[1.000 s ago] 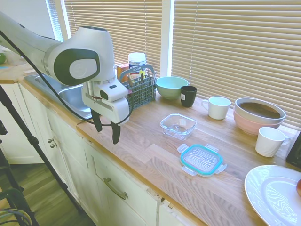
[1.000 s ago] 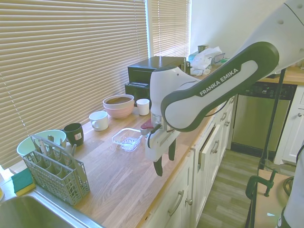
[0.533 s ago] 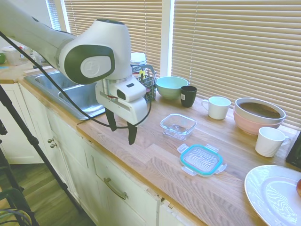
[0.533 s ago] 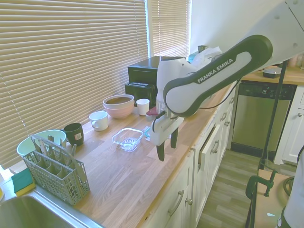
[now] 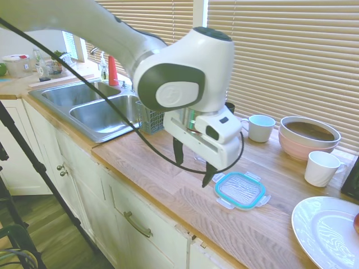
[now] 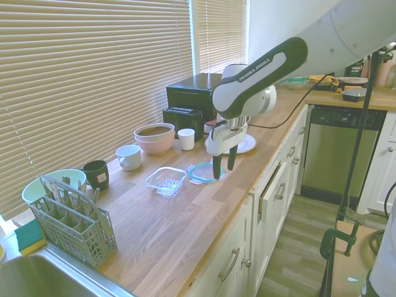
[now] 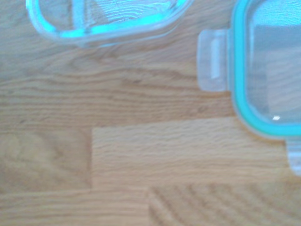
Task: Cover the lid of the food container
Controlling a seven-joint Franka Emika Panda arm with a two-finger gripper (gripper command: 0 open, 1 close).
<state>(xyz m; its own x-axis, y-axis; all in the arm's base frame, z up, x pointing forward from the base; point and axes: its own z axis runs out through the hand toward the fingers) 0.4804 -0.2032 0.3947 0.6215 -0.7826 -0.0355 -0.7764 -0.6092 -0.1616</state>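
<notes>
Claw (image 5: 192, 168) open, empty, hovering over the table (image 5: 168, 185) just beside the lid (image 5: 240, 189). Lid flat on table, near the food container (image 6: 166, 180), not touching.

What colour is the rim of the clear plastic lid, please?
Teal, on the clear plastic lid; clearest in the wrist view.

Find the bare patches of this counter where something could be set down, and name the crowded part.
Bare wood runs along the front edge from the cutlery basket to the food container. The strip under the blinds is crowded: green bowl, black cup, white mug, pink bowl. The lid and open gripper are around the middle.
</notes>
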